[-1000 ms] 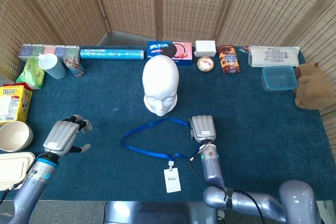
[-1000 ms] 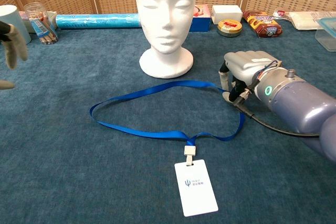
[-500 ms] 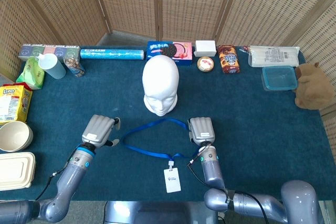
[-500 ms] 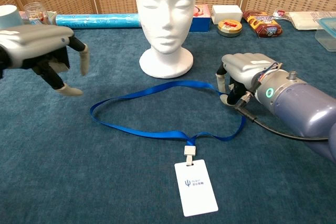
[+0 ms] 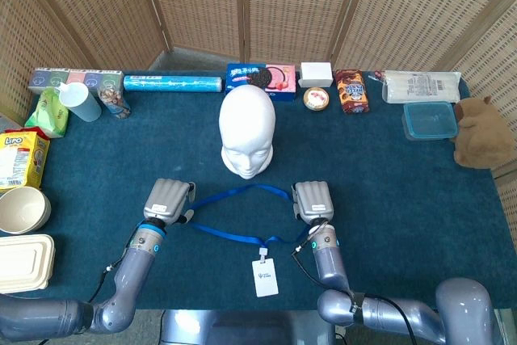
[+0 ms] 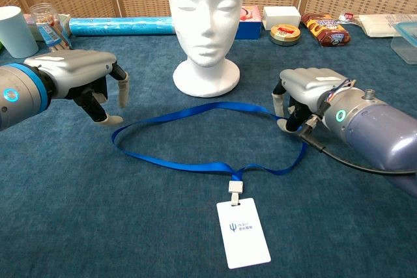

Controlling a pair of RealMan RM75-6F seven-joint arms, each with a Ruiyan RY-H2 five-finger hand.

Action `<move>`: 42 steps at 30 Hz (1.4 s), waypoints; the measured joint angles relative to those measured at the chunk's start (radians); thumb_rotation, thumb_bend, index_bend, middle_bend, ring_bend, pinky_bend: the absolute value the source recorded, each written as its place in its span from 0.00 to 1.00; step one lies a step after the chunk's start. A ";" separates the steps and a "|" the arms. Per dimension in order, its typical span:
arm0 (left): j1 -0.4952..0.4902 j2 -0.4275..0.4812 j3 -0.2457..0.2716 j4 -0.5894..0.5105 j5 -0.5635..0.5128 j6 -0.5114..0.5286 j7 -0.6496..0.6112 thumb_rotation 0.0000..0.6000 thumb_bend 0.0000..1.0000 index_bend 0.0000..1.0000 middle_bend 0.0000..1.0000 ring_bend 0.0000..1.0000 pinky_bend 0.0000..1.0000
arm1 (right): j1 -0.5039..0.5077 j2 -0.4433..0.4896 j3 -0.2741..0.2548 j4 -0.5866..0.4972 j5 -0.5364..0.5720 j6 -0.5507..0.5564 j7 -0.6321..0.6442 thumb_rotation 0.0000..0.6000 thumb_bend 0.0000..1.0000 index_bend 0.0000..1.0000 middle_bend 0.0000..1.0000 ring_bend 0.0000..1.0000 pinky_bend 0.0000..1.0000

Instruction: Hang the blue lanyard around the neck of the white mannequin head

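Hands first: your left hand [image 6: 81,73] hangs palm-down just above the cloth at the left end of the blue lanyard [image 6: 195,164], fingers spread and curved downward, holding nothing. Your right hand [image 6: 309,92] sits at the loop's right end with its fingers curled down onto the strap; whether it actually grips the strap, you cannot tell from either view. The lanyard lies flat on the table [image 5: 388,191], its loop stretched left to right between your hands, the white badge [image 6: 242,232] trailing toward you. The white mannequin head [image 6: 205,21] stands upright just behind the loop, facing you. At the far right, a blue-lidded container [image 5: 430,120] is closed; at the left edge, a bowl [image 5: 20,209] shows nothing inside.
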 measured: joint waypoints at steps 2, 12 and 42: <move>-0.009 -0.010 0.001 0.018 -0.016 0.006 0.009 0.96 0.29 0.51 1.00 1.00 1.00 | 0.001 0.001 0.000 0.003 0.003 -0.004 0.003 1.00 0.48 0.59 0.96 1.00 1.00; -0.044 -0.046 0.002 0.076 -0.085 -0.006 0.015 0.96 0.26 0.51 1.00 1.00 1.00 | 0.005 -0.002 -0.003 0.019 0.009 -0.018 0.013 1.00 0.48 0.59 0.96 1.00 1.00; -0.109 -0.123 -0.001 0.189 -0.171 -0.013 0.008 0.96 0.27 0.57 1.00 1.00 1.00 | 0.015 0.005 0.003 0.052 0.047 -0.055 0.043 1.00 0.49 0.60 0.96 1.00 1.00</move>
